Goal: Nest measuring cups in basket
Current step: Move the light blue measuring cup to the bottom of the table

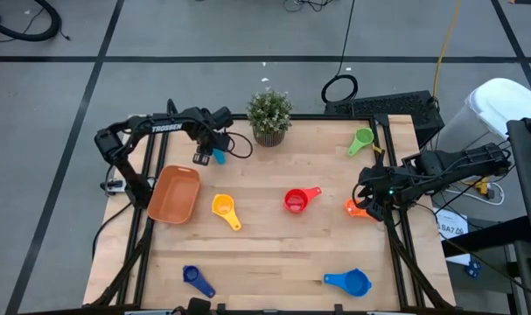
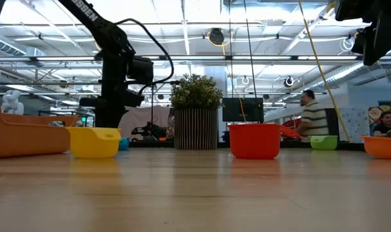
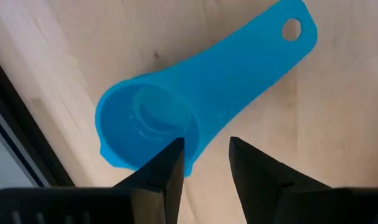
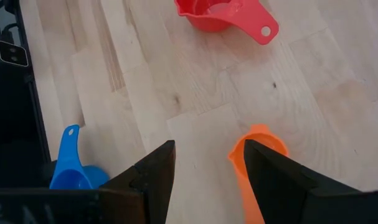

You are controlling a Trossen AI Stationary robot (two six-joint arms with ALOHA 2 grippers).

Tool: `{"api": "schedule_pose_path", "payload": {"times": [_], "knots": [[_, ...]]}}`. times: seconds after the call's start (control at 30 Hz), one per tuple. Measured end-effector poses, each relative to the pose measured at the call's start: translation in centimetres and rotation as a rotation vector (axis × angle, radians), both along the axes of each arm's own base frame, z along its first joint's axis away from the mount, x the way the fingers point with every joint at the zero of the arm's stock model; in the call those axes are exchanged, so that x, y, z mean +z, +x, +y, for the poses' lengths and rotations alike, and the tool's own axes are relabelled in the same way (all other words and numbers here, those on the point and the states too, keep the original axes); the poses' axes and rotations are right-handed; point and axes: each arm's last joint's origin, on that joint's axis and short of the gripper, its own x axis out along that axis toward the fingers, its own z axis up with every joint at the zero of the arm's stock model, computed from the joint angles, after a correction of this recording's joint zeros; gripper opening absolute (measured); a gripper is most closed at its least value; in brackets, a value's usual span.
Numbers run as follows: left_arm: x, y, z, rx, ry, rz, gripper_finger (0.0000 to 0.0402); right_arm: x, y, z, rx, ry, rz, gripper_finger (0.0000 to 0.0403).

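Bright overhead ceiling lights, soft shadows, blurred near tabletop

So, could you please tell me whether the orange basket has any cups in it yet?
Empty. From above, the basket shows only its bare orange floor; the yellow cup lies on the table beside it.

Setting: looking like a robotics lab / open-plan industrial workspace. Wooden table [image 1: 274, 227] sitting on a black metal frame, on grey floor w/ dark tape lines. Cables [image 1: 339, 86] trailing across floor behind the table. Low view showing high exposed ceiling w/ strip lights [image 2: 182, 29], pipes, trusses. A monitor [image 2: 242, 109] standing in the bkgd. Two people [image 2: 313, 116] further back, one standing, one sitting. Potted plant [image 1: 269, 115] sitting at table's far edge.
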Motion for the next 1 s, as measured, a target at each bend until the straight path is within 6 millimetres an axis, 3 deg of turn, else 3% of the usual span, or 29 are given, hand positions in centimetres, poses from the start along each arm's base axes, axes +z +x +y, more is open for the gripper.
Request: {"api": "schedule_pose_path", "payload": {"times": [0.5, 0.7, 0.8, 0.93, 1.0], "knots": [[-1.6, -1.0, 0.1, 0.012, 0.000, 0.002, 0.0129, 0.1, 0.2, 0.1, -0.008, 0.013, -0.020, 0.0183], [-1.6, -0.5, 0.5, 0.026, 0.043, -0.056, 0.0128, 0.2, 0.2, 0.1, -0.012, 0.017, -0.027, 0.0183], [-1.6, -0.5, 0.5, 0.014, 0.037, -0.052, 0.0103, 0.2, 0.2, 0.1, -0.027, 0.026, -0.024, 0.0183], [-1.7, -0.7, 0.3, 0.030, 0.018, -0.033, 0.0021, 0.2, 0.2, 0.1, -0.030, 0.027, -0.024, 0.0183], [-1.7, -0.8, 0.3, 0.057, 0.014, -0.033, 0.0015, 0.2, 0.2, 0.0, -0.031, 0.026, -0.024, 0.0183]]}}
